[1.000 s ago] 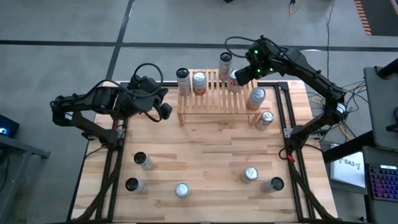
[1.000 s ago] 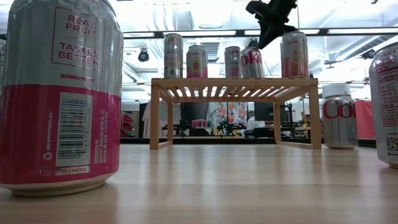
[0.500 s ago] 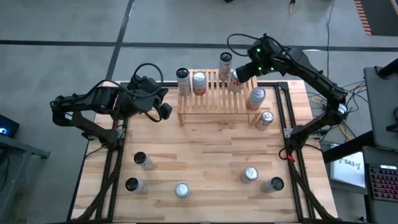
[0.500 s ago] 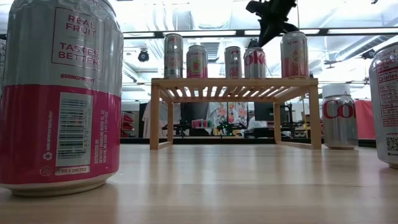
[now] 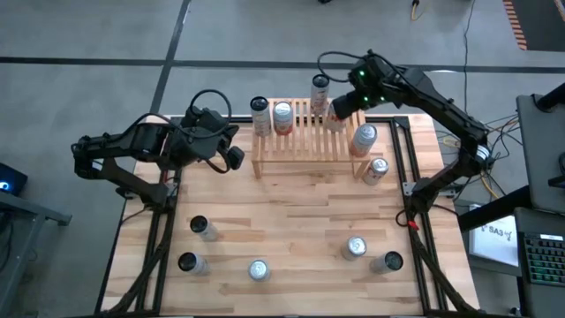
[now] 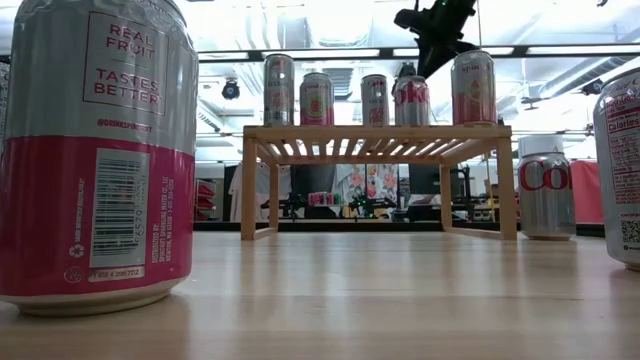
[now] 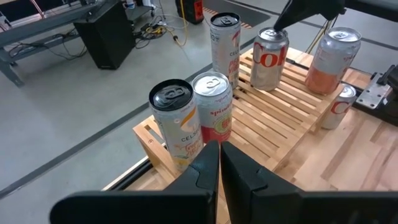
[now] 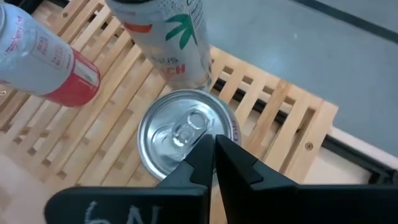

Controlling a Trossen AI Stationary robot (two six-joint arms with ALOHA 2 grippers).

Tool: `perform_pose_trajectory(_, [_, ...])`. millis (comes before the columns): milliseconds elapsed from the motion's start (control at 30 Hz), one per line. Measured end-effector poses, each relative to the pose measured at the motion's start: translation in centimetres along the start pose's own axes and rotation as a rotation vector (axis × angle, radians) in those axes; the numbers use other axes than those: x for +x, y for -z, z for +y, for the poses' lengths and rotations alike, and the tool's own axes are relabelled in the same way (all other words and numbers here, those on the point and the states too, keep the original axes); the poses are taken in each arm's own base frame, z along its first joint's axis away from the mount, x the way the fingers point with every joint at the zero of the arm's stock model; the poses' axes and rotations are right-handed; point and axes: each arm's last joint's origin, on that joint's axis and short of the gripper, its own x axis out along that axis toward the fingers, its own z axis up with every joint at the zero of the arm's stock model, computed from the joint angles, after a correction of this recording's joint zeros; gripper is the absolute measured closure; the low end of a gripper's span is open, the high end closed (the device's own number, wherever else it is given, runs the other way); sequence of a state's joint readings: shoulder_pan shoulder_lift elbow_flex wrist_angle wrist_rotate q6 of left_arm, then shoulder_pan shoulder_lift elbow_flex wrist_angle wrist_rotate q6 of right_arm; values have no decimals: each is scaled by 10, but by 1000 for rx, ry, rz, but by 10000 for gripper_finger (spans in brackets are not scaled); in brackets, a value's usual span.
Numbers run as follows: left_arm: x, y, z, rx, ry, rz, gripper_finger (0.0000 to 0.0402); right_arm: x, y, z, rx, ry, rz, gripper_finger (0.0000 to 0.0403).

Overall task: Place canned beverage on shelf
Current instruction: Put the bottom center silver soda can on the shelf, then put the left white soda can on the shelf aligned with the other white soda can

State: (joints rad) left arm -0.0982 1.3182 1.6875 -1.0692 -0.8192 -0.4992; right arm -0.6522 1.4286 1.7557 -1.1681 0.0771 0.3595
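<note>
High view: wooden shelf [image 5: 300,141] at the table's [image 5: 291,221] far edge; right gripper [image 5: 340,106] above its right part, left gripper [image 5: 231,157] just left of it.
Low view: five cans on the shelf [image 6: 378,133].
Left wrist view: fingers [image 7: 205,171] closed, empty.
Right wrist view: fingers [image 8: 202,155] closed, empty, over a silver can [image 8: 180,134] upright on the shelf.
</note>
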Motion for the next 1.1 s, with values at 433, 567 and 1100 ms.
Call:
perform_pose_trajectory(433, [0, -1, 0, -4, 2, -4, 402, -1, 3, 6, 22, -19, 6, 392])
perform_pose_trajectory(567, [0, -1, -1, -10, 5, -9, 402, -7, 3, 5, 23, -20, -5, 392])
perform_pose_trajectory(1100, [0, -2, -1, -15, 7, -13, 402, -21, -3, 5, -14, -25, -65, 392])
